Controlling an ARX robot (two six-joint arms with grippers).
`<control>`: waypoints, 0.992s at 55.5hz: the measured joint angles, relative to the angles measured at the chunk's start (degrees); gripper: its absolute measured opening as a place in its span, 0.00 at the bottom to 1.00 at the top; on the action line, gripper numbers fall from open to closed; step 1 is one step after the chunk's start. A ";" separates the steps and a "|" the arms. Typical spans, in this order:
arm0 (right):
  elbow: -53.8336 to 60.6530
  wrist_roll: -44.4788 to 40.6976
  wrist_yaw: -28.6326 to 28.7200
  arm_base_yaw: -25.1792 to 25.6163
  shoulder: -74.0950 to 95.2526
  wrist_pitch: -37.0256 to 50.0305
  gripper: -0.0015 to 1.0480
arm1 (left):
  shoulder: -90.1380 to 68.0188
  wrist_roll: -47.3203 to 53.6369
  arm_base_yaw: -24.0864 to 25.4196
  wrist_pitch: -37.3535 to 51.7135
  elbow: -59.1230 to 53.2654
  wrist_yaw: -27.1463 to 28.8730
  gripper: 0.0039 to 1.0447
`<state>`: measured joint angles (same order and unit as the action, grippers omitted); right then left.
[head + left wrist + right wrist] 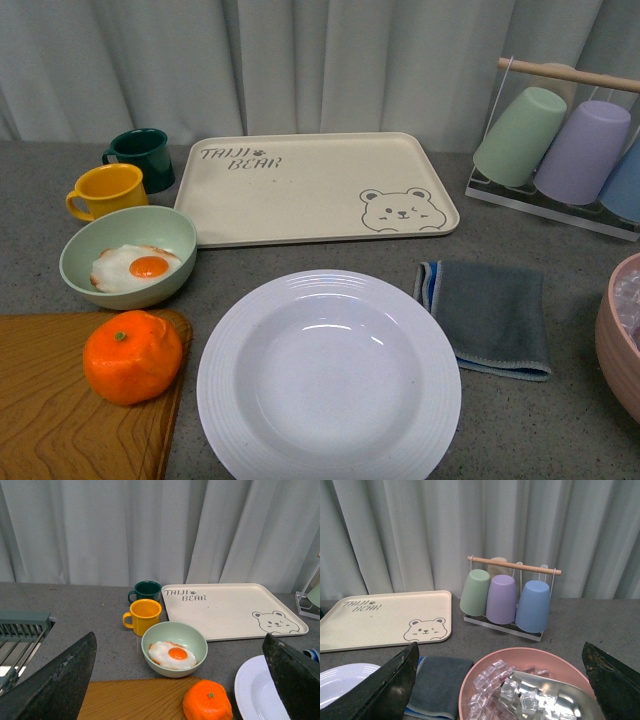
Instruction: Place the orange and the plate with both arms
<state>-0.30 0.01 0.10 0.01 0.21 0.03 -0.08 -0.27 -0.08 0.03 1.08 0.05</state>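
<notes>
The orange (133,357) sits on the far right corner of a wooden board (50,400) on a grey table (560,420), stem dot up, as we see it in the front view. The plate (330,385), white and empty, lies flat on the table just to the orange's right, near it but apart.

Behind the orange stands a pale green bowl (120,222) holding a fried egg (135,267). Farther back are a yellow mug (108,190) and a dark green mug (142,157). A beige bear tray (310,190) lies beyond the plate. A folded grey cloth (492,315) rests just beside the plate's right rim. At far right we see a rack (570,75) of upturned cups and a pink bowl (612,340).

Neither arm shows in the front view. In the left wrist view, the left gripper (179,636) hangs above the board's end of the table with its dark fingers (60,680) spread wide and nothing between them. In the right wrist view, the right gripper (500,645) hangs over the pink bowl, which holds ice cubes (492,682) and a metal scoop (555,700). Its fingers (615,675) are likewise spread wide and hold nothing.
</notes>
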 joint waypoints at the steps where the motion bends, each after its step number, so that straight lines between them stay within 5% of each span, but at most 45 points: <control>1: 0.00 0.02 0.00 0.00 0.00 0.00 0.91 | 0.00 0.00 0.00 0.00 0.00 0.00 0.94; 33: 0.00 0.00 0.00 0.00 0.00 0.00 0.91 | -1.38 -1.51 -0.63 -2.95 0.94 1.68 0.94; 37: 0.00 0.00 0.02 0.00 0.00 0.00 0.91 | -14.82 -6.23 -5.16 -9.38 4.31 6.54 0.94; 49: 0.00 0.00 0.00 0.00 0.00 0.00 0.91 | -57.68 -8.68 -8.79 15.50 10.08 2.45 0.94; 55: 0.00 0.00 0.02 0.00 0.00 0.00 0.91 | -74.23 -7.04 -10.05 19.23 15.23 -0.42 0.94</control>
<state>-0.30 0.01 0.12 0.01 0.21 0.03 -74.30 -7.31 -10.13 19.27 16.32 -0.36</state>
